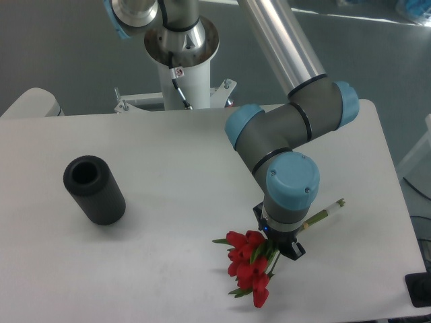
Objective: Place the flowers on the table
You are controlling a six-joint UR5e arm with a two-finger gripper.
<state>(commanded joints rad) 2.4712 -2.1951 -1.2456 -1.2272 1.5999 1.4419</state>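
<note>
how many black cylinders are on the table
1. The black cylinder stands upright on the left part of the table, open end facing up, far from the flowers under the end effector near the front right. None seems hidden.

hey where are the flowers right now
In the camera view, the flowers are at the table's lower right, directly under the gripper, far right of the black cylinder.

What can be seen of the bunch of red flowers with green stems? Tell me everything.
The bunch of red flowers with green stems is small, with tulip-like blooms and green leaves. It lies slanted over the white tabletop near its front right, blooms toward the front edge, pale stem ends poking out up and right. The wrist and black gripper above cover its middle; whether the jaws clamp it is hidden.
</note>
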